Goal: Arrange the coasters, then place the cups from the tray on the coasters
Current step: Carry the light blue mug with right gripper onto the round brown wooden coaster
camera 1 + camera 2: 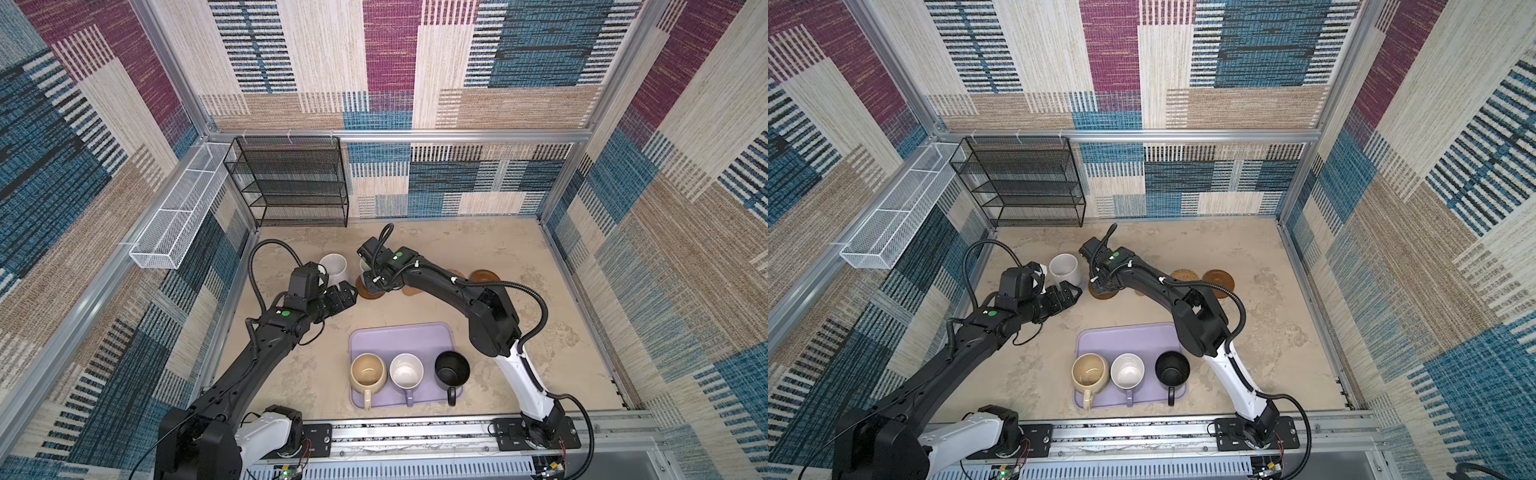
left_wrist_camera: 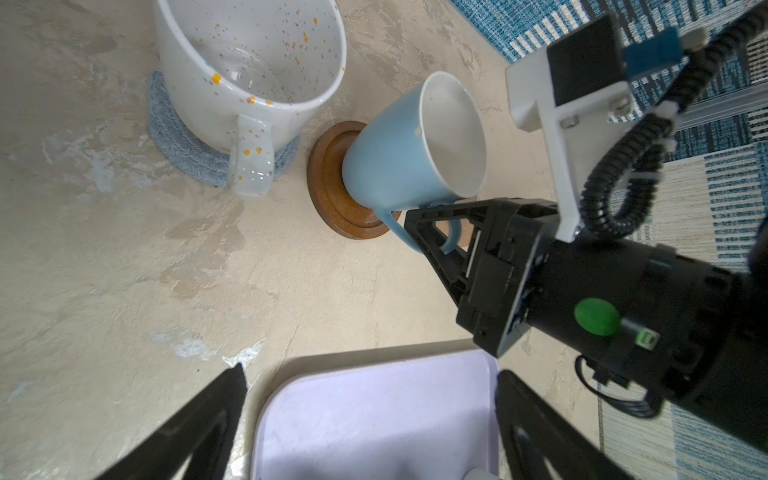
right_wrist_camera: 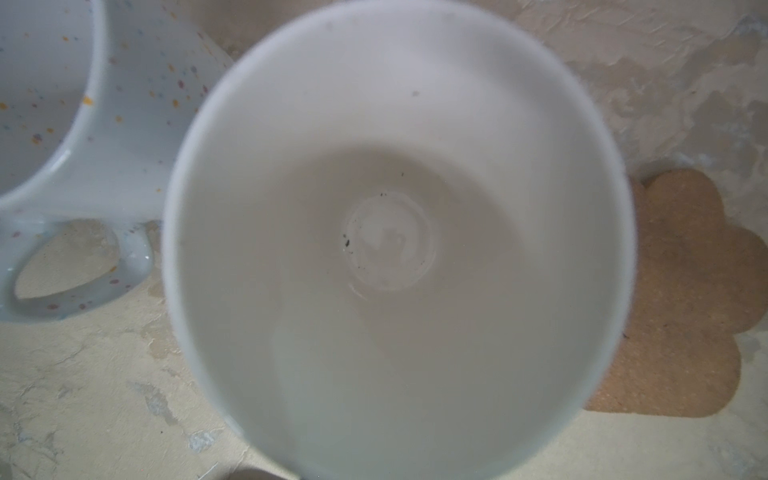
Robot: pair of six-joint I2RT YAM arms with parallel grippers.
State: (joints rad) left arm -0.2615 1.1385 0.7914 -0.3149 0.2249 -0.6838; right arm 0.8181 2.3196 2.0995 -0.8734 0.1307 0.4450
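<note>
My right gripper (image 2: 434, 232) is shut on the handle of the light blue cup (image 2: 411, 145), whose base rests on a dark brown coaster (image 2: 332, 187). Looking down from the right wrist, that cup's white inside (image 3: 395, 249) fills the view and hides my fingers. Beside it the speckled white cup (image 1: 333, 268) stands on the grey-blue woven coaster (image 2: 174, 141). My left gripper (image 1: 347, 297) is open and empty, just left of the brown coaster and above the tray's far corner (image 2: 374, 415). The lavender tray (image 1: 399, 336) holds the beige cup (image 1: 368, 370), lavender cup (image 1: 406, 371) and black cup (image 1: 451, 368).
The tan paw coaster (image 3: 685, 291), the rattan coaster (image 1: 1185, 276) and a second brown disc (image 1: 1219, 282) lie bare in a row to the right. A black mesh shelf (image 1: 291, 183) stands at the back left, and a white wire basket (image 1: 183, 208) hangs on the left wall.
</note>
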